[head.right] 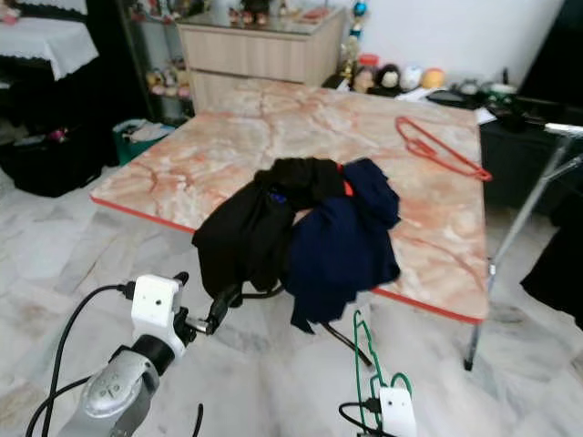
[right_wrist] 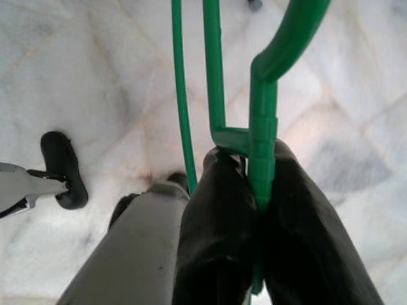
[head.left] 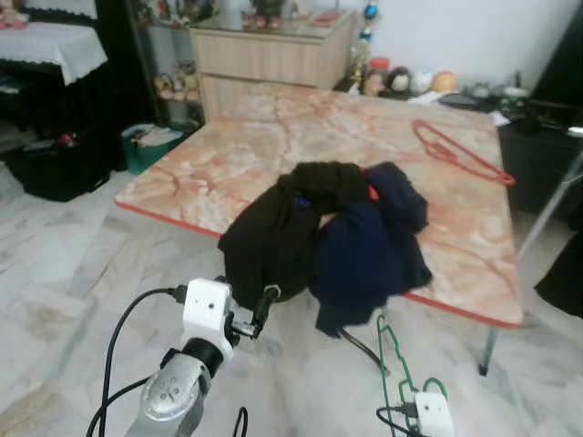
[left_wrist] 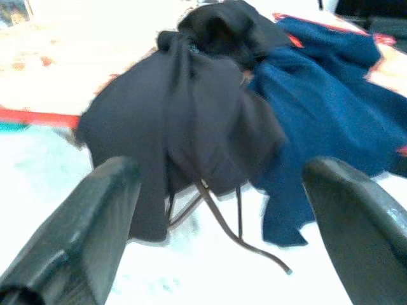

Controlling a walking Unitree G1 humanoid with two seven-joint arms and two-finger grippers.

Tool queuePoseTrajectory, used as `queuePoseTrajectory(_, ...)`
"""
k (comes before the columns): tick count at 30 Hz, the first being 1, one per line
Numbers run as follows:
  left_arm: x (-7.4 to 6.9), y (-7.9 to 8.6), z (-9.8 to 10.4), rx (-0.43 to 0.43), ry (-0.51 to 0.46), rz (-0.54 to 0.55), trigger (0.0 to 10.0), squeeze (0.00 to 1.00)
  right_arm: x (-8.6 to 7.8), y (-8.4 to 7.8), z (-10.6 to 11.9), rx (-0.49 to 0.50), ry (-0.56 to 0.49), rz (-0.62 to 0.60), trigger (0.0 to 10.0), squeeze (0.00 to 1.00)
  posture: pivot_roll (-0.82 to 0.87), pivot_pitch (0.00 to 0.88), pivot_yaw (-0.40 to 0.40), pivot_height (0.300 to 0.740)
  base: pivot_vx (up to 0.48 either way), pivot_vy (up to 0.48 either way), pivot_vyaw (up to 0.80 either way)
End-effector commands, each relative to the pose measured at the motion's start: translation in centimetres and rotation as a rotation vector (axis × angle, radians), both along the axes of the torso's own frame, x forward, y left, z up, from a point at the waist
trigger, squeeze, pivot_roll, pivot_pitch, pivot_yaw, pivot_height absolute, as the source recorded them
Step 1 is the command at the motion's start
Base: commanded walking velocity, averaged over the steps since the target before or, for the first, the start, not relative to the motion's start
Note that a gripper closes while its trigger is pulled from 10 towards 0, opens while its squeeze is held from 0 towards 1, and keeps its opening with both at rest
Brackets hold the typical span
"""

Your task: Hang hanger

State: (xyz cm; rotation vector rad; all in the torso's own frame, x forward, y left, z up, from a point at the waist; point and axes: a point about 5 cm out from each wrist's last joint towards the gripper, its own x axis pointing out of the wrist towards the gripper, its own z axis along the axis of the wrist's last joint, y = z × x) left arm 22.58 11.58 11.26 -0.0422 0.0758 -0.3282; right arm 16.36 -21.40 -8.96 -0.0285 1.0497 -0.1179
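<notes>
A green plastic hanger [head.left: 392, 360] stands upright low on the right, over the floor in front of the table. My right gripper [right_wrist: 257, 213] is shut on its stem just below the hook. A black garment [head.left: 278, 228] and a navy garment [head.left: 369, 246] lie heaped on the marble table [head.left: 228, 155], both draping over its near edge. My left gripper [head.left: 262, 311] is open, its fingers [left_wrist: 95, 216] spread wide just short of the hanging black cloth. A red hanger [head.left: 455, 150] lies flat at the table's far right.
A wooden cabinet [head.left: 273, 50] stands behind the table, with small figurines [head.left: 401, 82] beside it. A cloth-covered table [head.left: 55, 45] and a green bin [head.left: 150, 141] are at the left. A slanted metal leg [head.left: 547, 214] and dark furniture stand at the right. Marble floor lies below.
</notes>
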Motion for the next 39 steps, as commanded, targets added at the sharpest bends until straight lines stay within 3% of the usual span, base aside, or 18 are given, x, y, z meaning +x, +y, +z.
queuePoseTrajectory(1, 0.2, 0.0, 0.5, 0.016, -0.022, -0.005, 10.0, 0.0, -0.3, 0.2, -0.2, 0.009, 0.008, -0.015, 10.0, 0.0, 0.06, 0.0, -0.017, 0.74, -0.304, 0.0, -0.74)
queuePoseTrajectory(5, 0.2, 0.0, 0.5, 0.016, -0.023, -0.005, 10.0, 0.0, -0.2, 0.3, -0.1, 0.021, 0.001, -0.013, 10.0, 0.0, 0.06, 0.0, -0.018, 0.74, -0.306, 0.0, -0.73)
queuePoseTrajectory(25, 0.5, -0.2, 0.4, 0.024, -0.029, -0.007, 10.0, 0.0, 0.0, 0.2, 0.0, 0.018, -0.022, -0.011, 10.0, 0.0, 0.04, 0.0, -0.017, 0.74, -0.303, 0.0, 0.0)
queuePoseTrajectory(37, 1.0, -0.2, 0.0, 0.117, -0.028, -0.048, 10.0, 0.0, 0.4, -0.1, 0.3, -0.023, -0.065, -0.005, 10.0, 0.0, 0.04, 0.0, -0.023, 0.74, 0.0, 0.0, 0.0)
queuePoseTrajectory(39, 1.3, -0.2, -0.4, 0.16, -0.021, -0.078, 10.0, 0.0, 0.7, -0.1, 0.4, -0.066, -0.064, 0.059, 10.0, 0.0, 0.04, 0.0, -0.021, 0.74, 0.0, 0.0, 0.0)
